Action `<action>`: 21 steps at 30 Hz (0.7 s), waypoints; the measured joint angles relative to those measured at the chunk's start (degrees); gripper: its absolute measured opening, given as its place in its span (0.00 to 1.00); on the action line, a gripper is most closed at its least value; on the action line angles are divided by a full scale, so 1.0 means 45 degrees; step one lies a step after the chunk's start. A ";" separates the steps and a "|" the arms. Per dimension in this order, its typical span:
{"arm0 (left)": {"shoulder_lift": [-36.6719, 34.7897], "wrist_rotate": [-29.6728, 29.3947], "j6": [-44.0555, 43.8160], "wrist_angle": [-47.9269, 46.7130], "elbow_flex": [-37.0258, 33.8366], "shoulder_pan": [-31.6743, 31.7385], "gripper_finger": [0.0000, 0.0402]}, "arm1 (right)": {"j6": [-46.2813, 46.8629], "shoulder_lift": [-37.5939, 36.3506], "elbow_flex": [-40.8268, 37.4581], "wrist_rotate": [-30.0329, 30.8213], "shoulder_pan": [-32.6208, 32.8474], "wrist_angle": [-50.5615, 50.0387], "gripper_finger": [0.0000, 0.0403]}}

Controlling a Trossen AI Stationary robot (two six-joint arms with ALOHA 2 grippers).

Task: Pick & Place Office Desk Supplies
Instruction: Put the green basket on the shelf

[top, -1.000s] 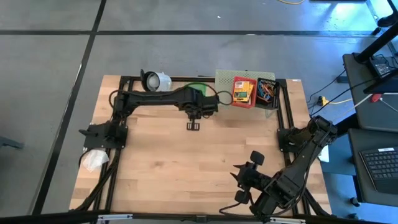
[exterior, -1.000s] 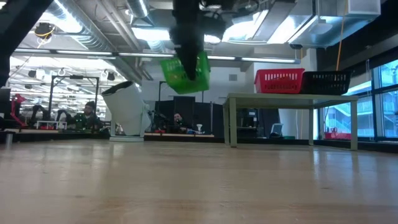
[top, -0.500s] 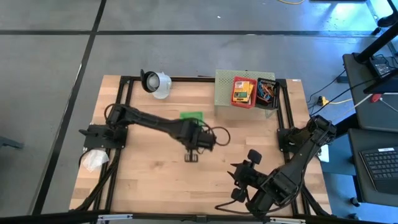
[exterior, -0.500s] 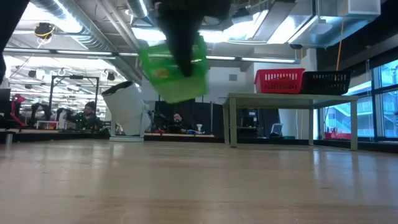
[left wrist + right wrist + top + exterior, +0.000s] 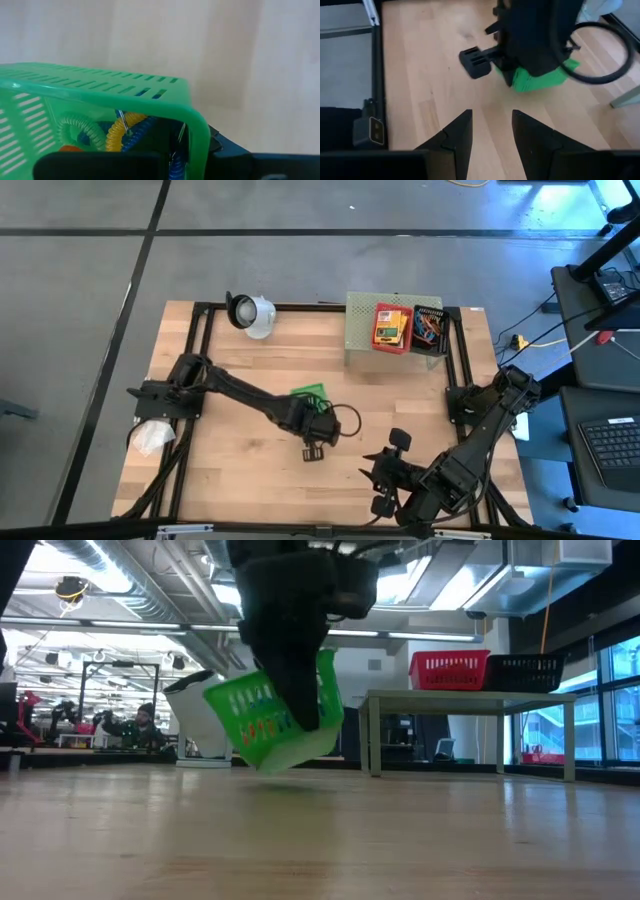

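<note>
Green basket [image 5: 275,720]: held tilted just above mid-tabletop [image 5: 230,440] by the left gripper [image 5: 312,420], clamped on its rim (coiled bands [image 5: 122,131] inside). Right gripper [image 5: 492,131]: parted, empty, near front edge. Red basket [image 5: 392,328]: crayon box inside, on shelf [image 5: 362,310], far right.

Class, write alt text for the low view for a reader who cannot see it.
The left gripper holds a green slotted basket tilted just above the wooden table. Behind stand a pale green shelf carrying red and black baskets, and a white round object.
</note>
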 joint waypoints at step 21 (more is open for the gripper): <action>0.0693 0.0534 -0.0744 0.0956 -0.0483 -0.0884 0.12 | -0.1528 0.0000 0.0002 -0.1700 -0.0979 0.1159 0.34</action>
